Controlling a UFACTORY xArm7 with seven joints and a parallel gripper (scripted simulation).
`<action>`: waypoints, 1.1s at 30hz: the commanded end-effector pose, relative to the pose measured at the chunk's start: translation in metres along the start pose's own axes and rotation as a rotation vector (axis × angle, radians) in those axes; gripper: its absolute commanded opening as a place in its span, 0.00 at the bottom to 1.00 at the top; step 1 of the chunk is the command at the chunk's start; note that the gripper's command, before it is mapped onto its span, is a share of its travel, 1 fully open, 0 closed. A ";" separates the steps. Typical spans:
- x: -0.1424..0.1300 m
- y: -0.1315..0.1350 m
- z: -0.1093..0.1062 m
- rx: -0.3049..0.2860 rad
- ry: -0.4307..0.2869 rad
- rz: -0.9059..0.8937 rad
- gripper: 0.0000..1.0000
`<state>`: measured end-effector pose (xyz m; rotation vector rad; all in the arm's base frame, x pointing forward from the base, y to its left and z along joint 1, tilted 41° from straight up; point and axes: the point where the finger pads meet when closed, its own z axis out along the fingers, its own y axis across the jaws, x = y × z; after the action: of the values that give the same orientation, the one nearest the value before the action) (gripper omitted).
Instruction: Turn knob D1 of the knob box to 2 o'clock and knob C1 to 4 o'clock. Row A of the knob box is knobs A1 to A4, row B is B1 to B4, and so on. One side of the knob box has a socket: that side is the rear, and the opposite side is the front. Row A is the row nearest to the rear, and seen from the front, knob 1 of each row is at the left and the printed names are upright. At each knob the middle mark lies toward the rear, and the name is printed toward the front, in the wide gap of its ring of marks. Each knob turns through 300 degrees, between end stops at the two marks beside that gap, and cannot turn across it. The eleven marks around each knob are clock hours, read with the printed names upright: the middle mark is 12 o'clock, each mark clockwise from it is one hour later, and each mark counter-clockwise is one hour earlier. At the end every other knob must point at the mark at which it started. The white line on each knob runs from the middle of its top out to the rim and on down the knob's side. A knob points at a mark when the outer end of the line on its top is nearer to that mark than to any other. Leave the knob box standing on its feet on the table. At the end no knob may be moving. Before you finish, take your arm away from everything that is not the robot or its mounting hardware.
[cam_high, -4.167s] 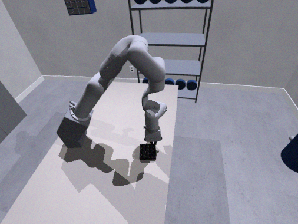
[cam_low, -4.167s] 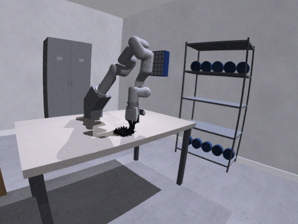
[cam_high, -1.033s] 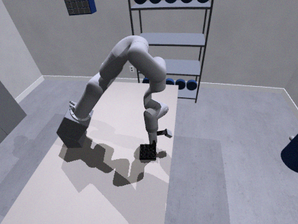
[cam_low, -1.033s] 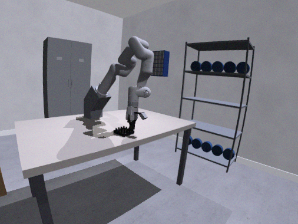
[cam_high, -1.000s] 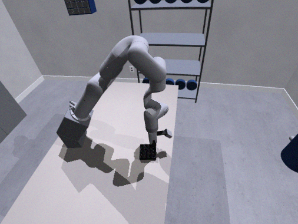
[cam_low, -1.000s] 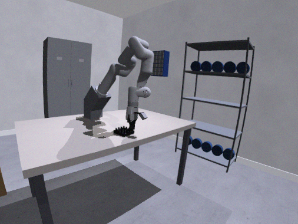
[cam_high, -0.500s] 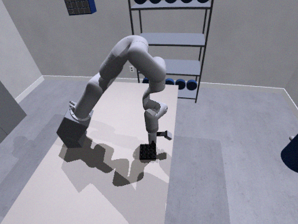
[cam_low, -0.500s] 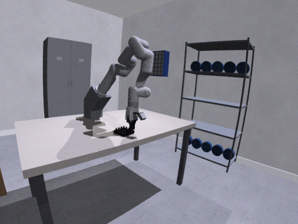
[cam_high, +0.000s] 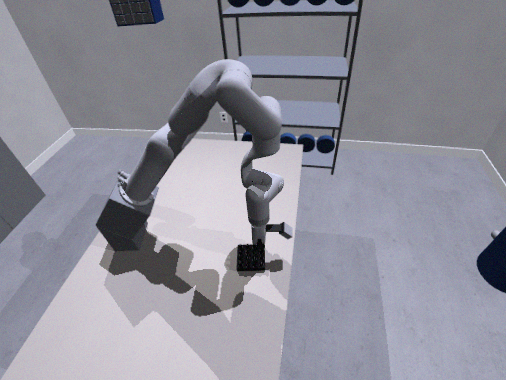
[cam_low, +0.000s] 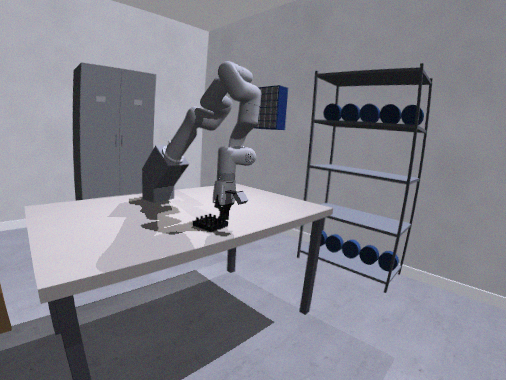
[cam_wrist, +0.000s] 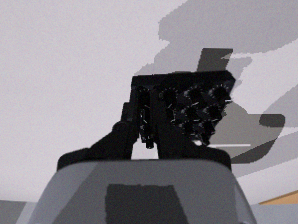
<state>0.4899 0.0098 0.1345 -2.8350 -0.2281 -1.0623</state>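
The black knob box (cam_high: 248, 260) (cam_low: 206, 225) (cam_wrist: 200, 80) stands on its feet on the white table (cam_high: 75, 325) (cam_low: 75, 240), near the table's right edge. My gripper (cam_high: 260, 243) (cam_low: 223, 215) (cam_wrist: 144, 100) comes straight down onto the box's far right corner as the top camera sees it. In the wrist view the two dark fingers are shut on a knob (cam_wrist: 145, 120) in the outermost column of the box. The printed names are too small to read, so I cannot tell which knob it is. Other knobs (cam_wrist: 205, 107) show white lines to the right of the fingers.
The arm's dark base block (cam_high: 122, 222) (cam_low: 159, 175) stands at the table's left side. A metal rack (cam_high: 345, 100) (cam_low: 370, 170) with blue rolls stands beyond the table. A grey cabinet (cam_low: 115, 130) stands at the wall. The table's right edge (cam_high: 292, 240) is close to the box.
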 end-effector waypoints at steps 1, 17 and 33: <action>0.001 0.000 -0.001 -0.001 0.001 0.001 0.08; 0.001 0.000 -0.001 -0.001 0.001 0.001 0.19; 0.001 0.000 -0.003 -0.001 0.001 0.001 0.19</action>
<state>0.4896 0.0095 0.1347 -2.8355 -0.2269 -1.0602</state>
